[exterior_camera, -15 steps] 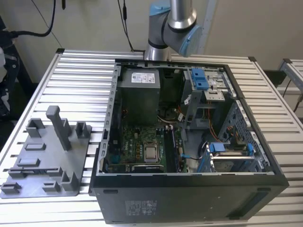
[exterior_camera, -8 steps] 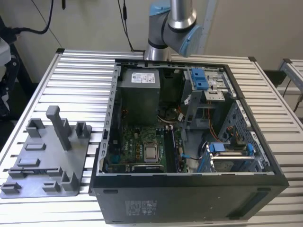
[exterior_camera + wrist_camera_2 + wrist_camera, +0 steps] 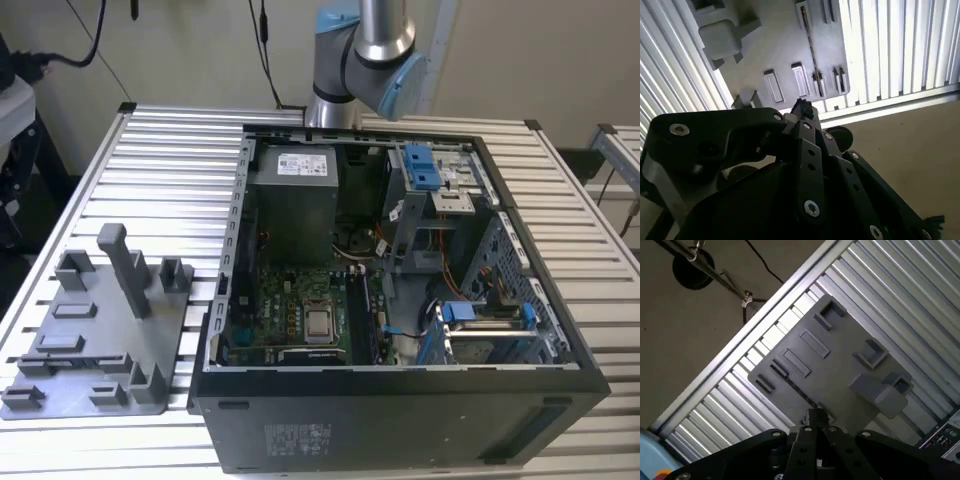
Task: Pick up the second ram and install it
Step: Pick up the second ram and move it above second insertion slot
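In both wrist views my gripper [image 3: 802, 106] [image 3: 815, 414] hangs high above a grey fixture plate [image 3: 780, 45] [image 3: 840, 365], its black fingertips pressed together with nothing between them. A thin dark strip, apparently the second ram [image 3: 812, 47] [image 3: 799, 391] seen edge-on, stands in a narrow slot of that plate, well below the fingertips and apart from them. In the exterior view the fixture plate [image 3: 90, 340] lies at the left on the slatted table. The open computer case [image 3: 400, 420] is at the right, with its motherboard [image 3: 300, 310] and dark memory slots [image 3: 365, 315] exposed.
The arm's elbow [image 3: 365, 50] rises behind the case. On the fixture plate stand a tall grey post [image 3: 125, 265] and several low blocks. Blue drive-bay clips [image 3: 422, 165] and cables fill the right side of the case. The table's left edge [image 3: 890, 105] borders bare floor.
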Controlling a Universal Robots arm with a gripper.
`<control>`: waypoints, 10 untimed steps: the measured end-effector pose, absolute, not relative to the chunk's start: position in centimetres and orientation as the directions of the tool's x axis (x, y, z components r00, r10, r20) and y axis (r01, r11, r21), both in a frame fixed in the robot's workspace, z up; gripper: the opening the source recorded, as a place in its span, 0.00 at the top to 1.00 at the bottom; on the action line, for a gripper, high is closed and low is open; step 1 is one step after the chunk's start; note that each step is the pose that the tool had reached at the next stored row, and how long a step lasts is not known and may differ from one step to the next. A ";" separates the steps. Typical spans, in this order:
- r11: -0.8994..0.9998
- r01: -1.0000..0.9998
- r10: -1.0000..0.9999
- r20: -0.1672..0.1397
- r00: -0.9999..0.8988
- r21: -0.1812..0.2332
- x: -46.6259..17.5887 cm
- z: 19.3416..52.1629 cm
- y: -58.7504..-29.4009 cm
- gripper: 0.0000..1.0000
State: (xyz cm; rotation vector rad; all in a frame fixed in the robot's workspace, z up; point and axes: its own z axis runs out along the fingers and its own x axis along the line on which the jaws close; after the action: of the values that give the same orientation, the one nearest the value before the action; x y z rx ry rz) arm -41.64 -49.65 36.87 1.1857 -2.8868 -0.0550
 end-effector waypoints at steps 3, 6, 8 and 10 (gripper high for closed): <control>0.671 -0.741 -0.741 0.005 -0.671 0.040 -41.6 36.8 -49.7 0.89; 0.630 -0.776 -0.777 0.005 -0.630 0.040 -41.6 36.7 -49.7 0.89; 0.601 -0.798 -0.799 0.003 -0.602 0.038 -41.6 36.6 -49.7 0.89; 0.571 -0.820 -0.820 0.001 -0.572 0.035 -41.6 36.5 -49.7 0.89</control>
State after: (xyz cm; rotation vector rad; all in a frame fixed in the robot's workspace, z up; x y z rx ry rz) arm -41.64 -49.66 36.54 1.4453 -2.7692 -0.0477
